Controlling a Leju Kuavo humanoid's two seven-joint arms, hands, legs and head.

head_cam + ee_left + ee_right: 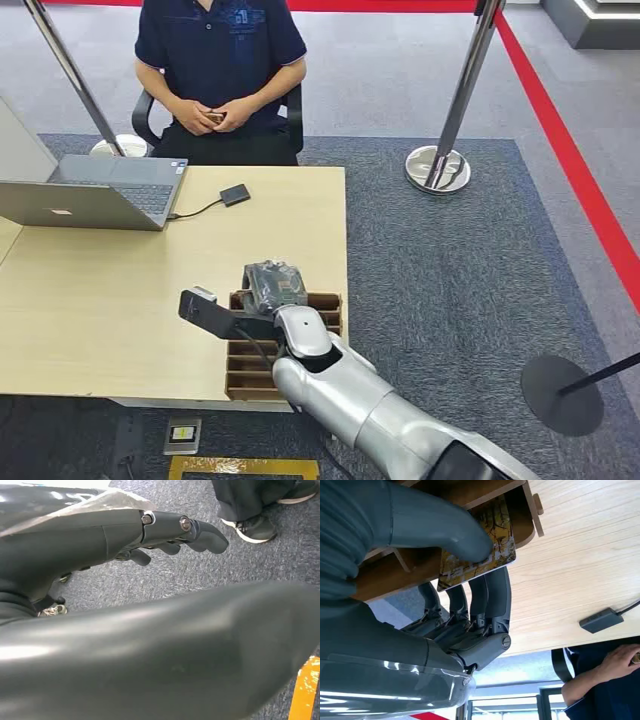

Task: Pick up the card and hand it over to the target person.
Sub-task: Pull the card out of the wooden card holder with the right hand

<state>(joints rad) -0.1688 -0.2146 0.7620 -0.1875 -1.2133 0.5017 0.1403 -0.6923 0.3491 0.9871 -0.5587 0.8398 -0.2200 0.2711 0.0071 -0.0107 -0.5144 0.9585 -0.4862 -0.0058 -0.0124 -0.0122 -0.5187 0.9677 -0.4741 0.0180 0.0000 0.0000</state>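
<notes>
Over the slotted wooden card holder [256, 372], right hand [275, 287] pinches yellow patterned card [478, 555], thumb vs fingers [497, 592]; left hand [166, 532] hangs empty, fingers loosely apart.

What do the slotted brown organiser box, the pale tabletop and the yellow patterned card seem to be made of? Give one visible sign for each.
Slotted brown organiser box: apparently thin wood or fibreboard, matt; flat cut panels with a tabbed joint.
Pale tabletop: wood or wood-look laminate, smooth; fine straight grain lines.
Yellow patterned card: probably plastic or coated card, slightly glossy; thin, stiff, with a printed face, pinched in the right hand.
</notes>
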